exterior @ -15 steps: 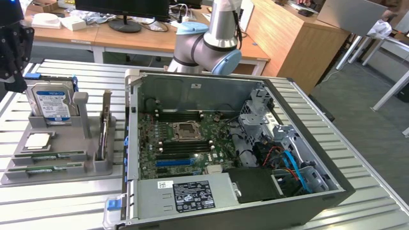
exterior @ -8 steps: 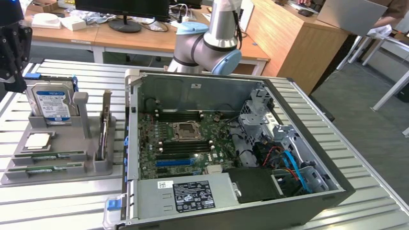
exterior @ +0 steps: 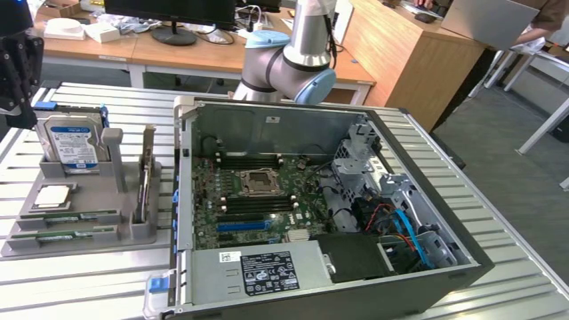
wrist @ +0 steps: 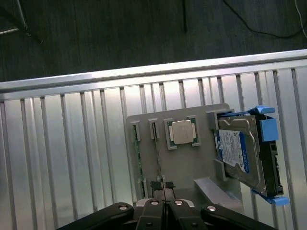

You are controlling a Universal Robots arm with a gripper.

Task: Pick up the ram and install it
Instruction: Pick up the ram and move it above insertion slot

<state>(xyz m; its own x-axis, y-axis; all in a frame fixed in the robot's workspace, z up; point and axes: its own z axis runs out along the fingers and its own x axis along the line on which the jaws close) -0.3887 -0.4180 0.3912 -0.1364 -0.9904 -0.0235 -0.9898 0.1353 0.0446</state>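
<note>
A slatted aluminium table [exterior: 498, 267] stands in a workshop with wooden desks behind it.

At the exterior view's far left the gripper [exterior: 16, 120] hangs high over a grey parts fixture [exterior: 89, 190]. Its jaws are pressed together and hold nothing, and in the wrist view the fingertips meet along a single seam.

The fixture carries a blue-labelled hard drive [exterior: 71, 143] standing on edge. In front of that is a square silver processor chip [exterior: 52, 195], and at the front are two green sticks lying in parallel slots. The ram [exterior: 66, 218] is the stick just beside the processor. The second stick [exterior: 55, 235] is in the next slot, close by but not touching it. Seen from the wrist, the closed fingertips line up roughly with the ram, well above it.

To the right is the open computer case [exterior: 266, 123], where the dark memory slots [exterior: 253, 199] flank the processor socket. No stick in them can be made out.

The work looks to be at the approach to the pick. A good pick would need the jaws parted before they reach the slot. They should be squared to the stick's long edge and centred along its length. The lift should go straight up, so the thin board neither twists nor catches the second stick or the processor.
</note>
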